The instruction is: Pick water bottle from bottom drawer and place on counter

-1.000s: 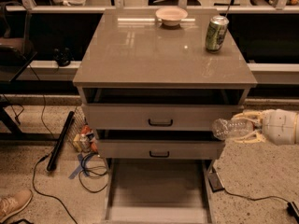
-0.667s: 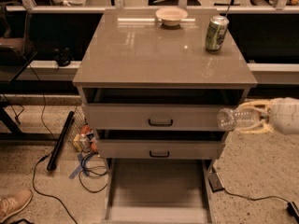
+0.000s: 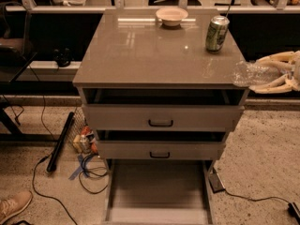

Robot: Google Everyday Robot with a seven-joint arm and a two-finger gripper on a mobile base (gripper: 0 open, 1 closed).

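The water bottle (image 3: pixel 253 73), clear and crinkled, lies sideways in my gripper (image 3: pixel 273 73) at the right, level with the counter's right front corner. The gripper's cream fingers (image 3: pixel 274 58) are closed above and below the bottle. The bottle's tip overlaps the counter's edge. The counter (image 3: pixel 140 50) is a glossy grey-brown slab on top of the cabinet. The bottom drawer (image 3: pixel 158 191) is pulled out toward the front and holds nothing that shows.
A green soda can (image 3: pixel 217 33) stands at the counter's back right and a pale bowl (image 3: pixel 171 16) at the back middle. Two black-handled drawers (image 3: pixel 161 118) are slightly open. Cables, a black bar (image 3: pixel 60 142) and small items lie on the floor at the left.
My gripper has lifted the water bottle from beside the upper drawer front up to counter height at the right edge.
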